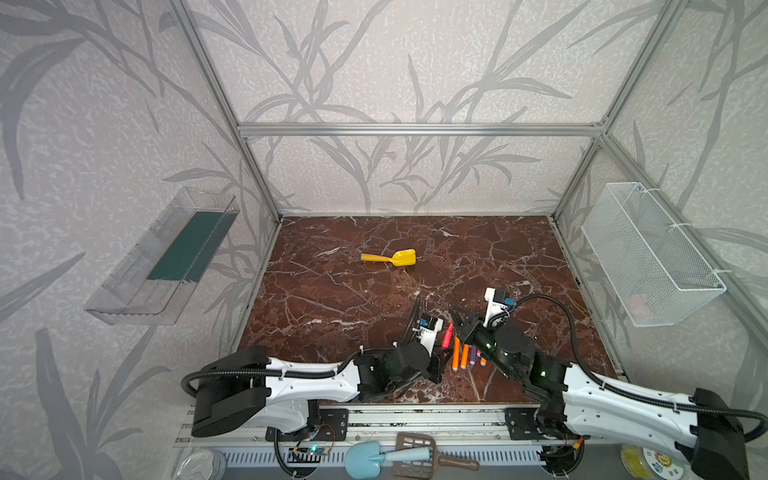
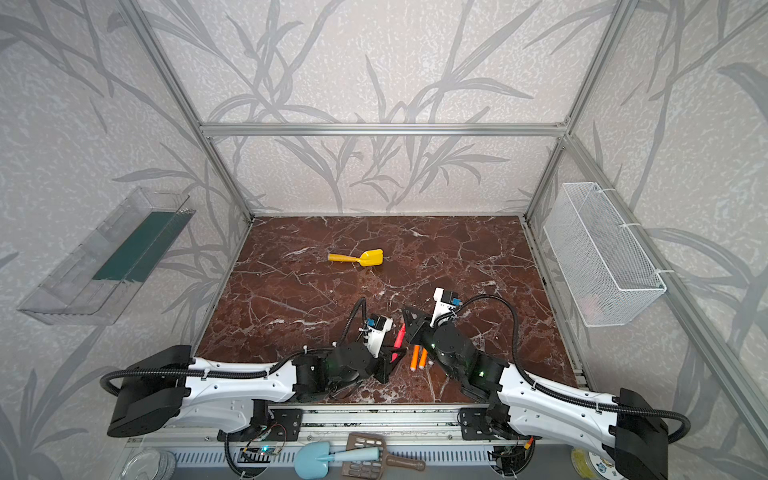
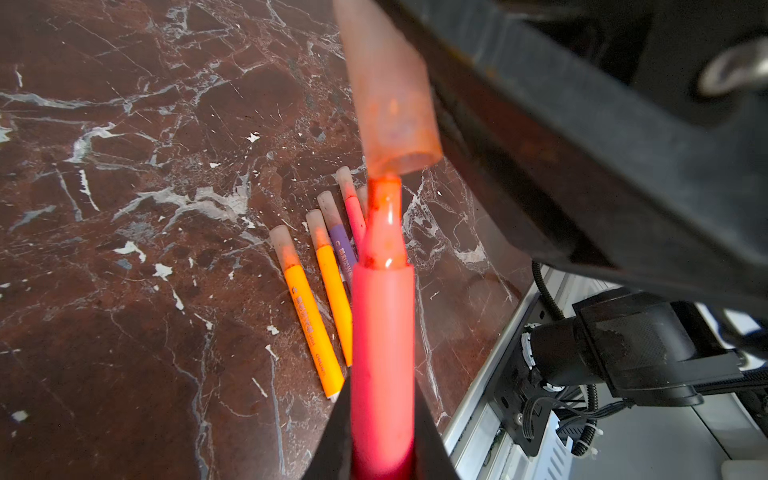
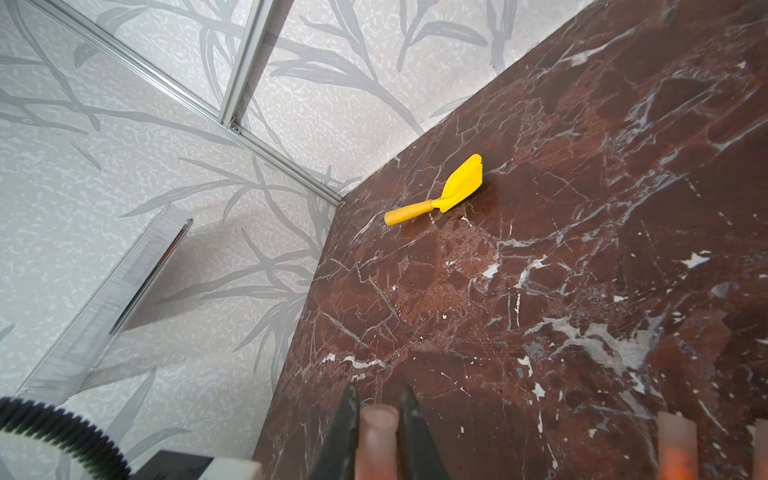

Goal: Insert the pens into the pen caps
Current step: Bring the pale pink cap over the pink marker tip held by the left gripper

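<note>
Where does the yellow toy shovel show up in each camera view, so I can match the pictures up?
In a top view: the yellow shovel lies on the far middle of the marble tabletop, handle pointing left.
In a top view: same far-middle spot, handle pointing left.
Left wrist: not in it.
Right wrist: on the marble far ahead of the camera, toward the wall.
Shared landmark: the marble tabletop, seen in all four.

A yellow toy shovel (image 1: 390,258) is seen lying on the brown marble tabletop (image 1: 332,299), toward twelve o'clock. A clear bin (image 1: 162,257) is mounted at nine o'clock and a white wire basket (image 1: 648,253) at three. A blue scoop (image 1: 363,459) and a brown slotted scoop (image 1: 457,460) are laid at six.
</note>
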Tool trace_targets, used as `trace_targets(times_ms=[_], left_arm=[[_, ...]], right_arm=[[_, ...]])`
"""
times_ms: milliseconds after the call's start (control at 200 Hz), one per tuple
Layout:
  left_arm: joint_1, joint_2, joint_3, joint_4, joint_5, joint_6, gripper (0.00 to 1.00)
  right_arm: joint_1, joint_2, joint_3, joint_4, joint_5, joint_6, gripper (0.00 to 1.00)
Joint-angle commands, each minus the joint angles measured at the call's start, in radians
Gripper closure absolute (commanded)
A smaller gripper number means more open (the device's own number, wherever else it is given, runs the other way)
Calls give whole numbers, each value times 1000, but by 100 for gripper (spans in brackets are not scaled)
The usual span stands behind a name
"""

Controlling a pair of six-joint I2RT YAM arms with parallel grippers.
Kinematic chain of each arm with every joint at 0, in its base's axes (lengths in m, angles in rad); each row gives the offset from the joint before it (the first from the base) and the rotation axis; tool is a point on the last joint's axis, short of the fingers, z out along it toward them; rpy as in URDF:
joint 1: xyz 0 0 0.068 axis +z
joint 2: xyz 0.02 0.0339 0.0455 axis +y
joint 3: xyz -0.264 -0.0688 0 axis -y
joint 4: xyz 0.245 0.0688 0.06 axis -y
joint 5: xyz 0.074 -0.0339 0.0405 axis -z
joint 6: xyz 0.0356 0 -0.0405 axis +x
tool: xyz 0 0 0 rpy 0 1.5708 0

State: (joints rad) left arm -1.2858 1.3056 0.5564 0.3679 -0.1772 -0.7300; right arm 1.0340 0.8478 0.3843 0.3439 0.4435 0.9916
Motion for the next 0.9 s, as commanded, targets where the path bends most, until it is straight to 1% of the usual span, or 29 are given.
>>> trace_targets(times_ms=[0, 205, 355, 480, 605, 775, 895], left_arm=[[-3, -25, 4, 33, -12, -5, 100], [-3, -44, -7, 27, -21, -3, 100], [-3, -54, -7, 23, -24, 0, 100], [-4, -55, -7, 24, -22, 1, 100], [-3, -50, -7, 20, -25, 0, 100], [-1, -37, -16, 47, -67, -8, 100], [5, -33, -3, 25, -77, -16, 100]], right_arm=[[-2, 4, 18, -10, 62, -8, 91], [-3, -13, 11, -22, 78, -8, 92], [-2, -10, 14, -26, 26, -18, 93], [-2, 13, 13, -15, 23, -6, 94], [-2, 16, 12, 1, -8, -8, 94], [-2, 11, 11, 5, -60, 6, 96], [-2, 7, -7, 23, -87, 25, 97]])
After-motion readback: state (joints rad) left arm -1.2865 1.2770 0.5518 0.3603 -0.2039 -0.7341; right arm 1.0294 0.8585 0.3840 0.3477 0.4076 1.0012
